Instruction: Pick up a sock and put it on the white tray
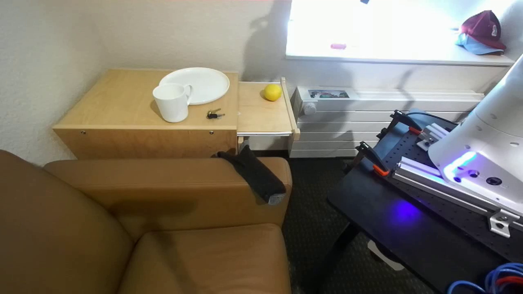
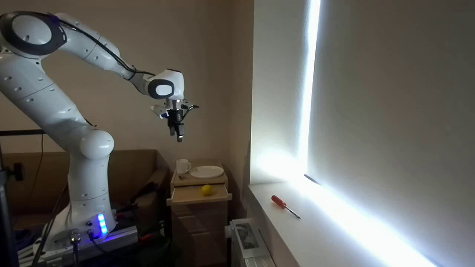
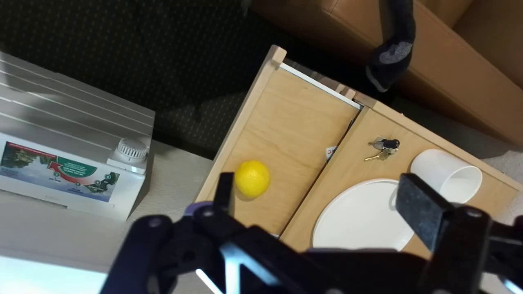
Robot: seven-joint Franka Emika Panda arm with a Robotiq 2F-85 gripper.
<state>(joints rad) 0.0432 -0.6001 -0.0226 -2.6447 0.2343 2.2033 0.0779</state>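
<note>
My gripper (image 2: 176, 136) hangs in free air, higher than the cabinet (image 1: 122, 98). From above, the way to the sock (image 1: 259, 173) on the armrest (image 1: 143, 173) is free for me. The white tray (image 1: 208, 85) has also room over it, but a mug (image 1: 172, 104) stands just beside (in an exterior view it hides a part of the tray), and the wall (image 1: 196, 32) rises near. Keys (image 1: 213, 116) lie low between.

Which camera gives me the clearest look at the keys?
The wrist view: it shows the keys largest and unobstructed, their gold and black parts easy to tell apart. In both exterior views they appear smaller, near the white tray.
</note>
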